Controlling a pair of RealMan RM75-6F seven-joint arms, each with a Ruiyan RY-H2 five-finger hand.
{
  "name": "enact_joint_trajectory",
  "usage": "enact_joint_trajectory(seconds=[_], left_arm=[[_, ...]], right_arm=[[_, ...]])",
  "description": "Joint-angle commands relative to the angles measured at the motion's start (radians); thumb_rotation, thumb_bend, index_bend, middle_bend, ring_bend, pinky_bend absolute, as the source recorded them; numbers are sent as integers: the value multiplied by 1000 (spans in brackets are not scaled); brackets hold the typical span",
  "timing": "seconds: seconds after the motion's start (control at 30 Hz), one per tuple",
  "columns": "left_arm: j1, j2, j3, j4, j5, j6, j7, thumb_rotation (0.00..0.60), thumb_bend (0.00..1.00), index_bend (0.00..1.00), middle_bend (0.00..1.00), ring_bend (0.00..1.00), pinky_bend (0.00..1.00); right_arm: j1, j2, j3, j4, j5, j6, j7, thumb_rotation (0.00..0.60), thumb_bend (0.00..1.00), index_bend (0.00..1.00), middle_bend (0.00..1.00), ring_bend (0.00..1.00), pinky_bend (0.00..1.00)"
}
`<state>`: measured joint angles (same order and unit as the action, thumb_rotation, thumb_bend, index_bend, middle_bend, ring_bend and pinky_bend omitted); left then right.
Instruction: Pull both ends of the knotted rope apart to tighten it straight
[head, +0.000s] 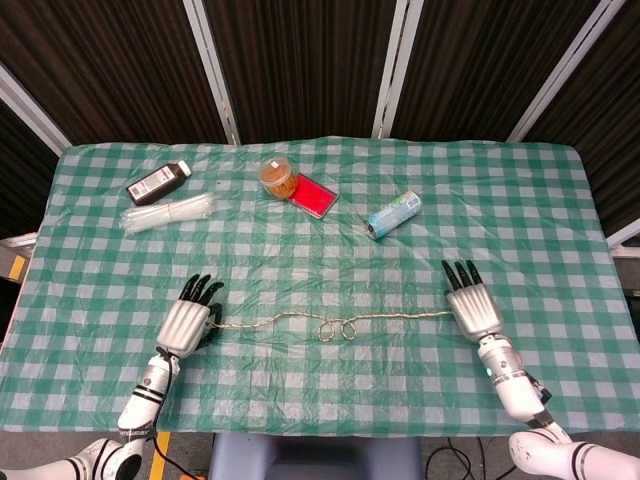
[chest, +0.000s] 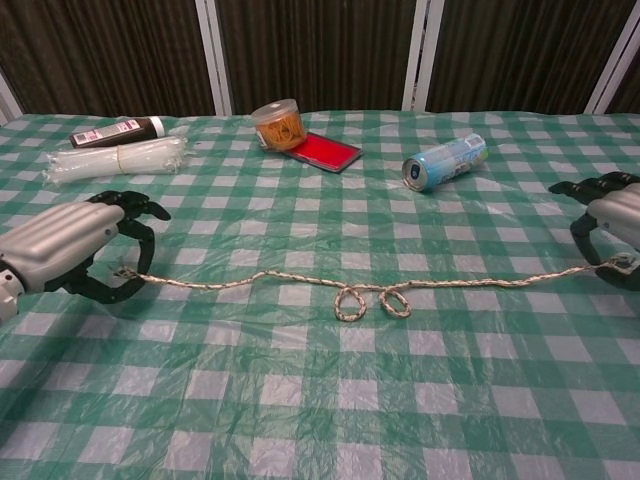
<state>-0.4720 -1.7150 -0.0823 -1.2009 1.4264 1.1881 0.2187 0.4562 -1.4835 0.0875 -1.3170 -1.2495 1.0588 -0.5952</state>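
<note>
A thin tan rope (head: 280, 320) (chest: 250, 280) lies across the near part of the green checked table (head: 320, 230), with a loose knot of two small loops (head: 336, 329) (chest: 372, 302) at its middle. My left hand (head: 188, 322) (chest: 70, 246) pinches the rope's left end between thumb and fingers. My right hand (head: 472, 308) (chest: 612, 220) pinches the right end at the frame's right edge in the chest view. The rope runs nearly straight between them, with a slight wave left of the knot.
At the back stand a brown bottle (head: 158, 183), a bundle of clear straws (head: 168, 213), an orange-filled jar (head: 277, 177), a red flat box (head: 314, 194) and a light blue can on its side (head: 393, 215).
</note>
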Motion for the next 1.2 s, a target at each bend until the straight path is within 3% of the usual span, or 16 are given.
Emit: enact_joint_trajectory(seconds=[0.03, 0.47, 1.2], left_arm=[[2, 12, -6, 1, -7, 3, -3, 600, 411, 638, 148, 26, 46], [10, 41, -22, -3, -34, 7, -13, 600, 409, 638, 148, 26, 46], [-2, 15, -31, 71, -73, -34, -24, 600, 411, 638, 149, 27, 46]], right_arm=[[-14, 29, 2, -3, 5, 16, 28, 600, 547, 737, 22, 0, 0], [-66, 129, 6, 49, 39, 38, 144, 600, 547, 738, 22, 0, 0], [-104, 138, 17, 191, 61, 5, 319, 600, 547, 738, 29, 0, 0]])
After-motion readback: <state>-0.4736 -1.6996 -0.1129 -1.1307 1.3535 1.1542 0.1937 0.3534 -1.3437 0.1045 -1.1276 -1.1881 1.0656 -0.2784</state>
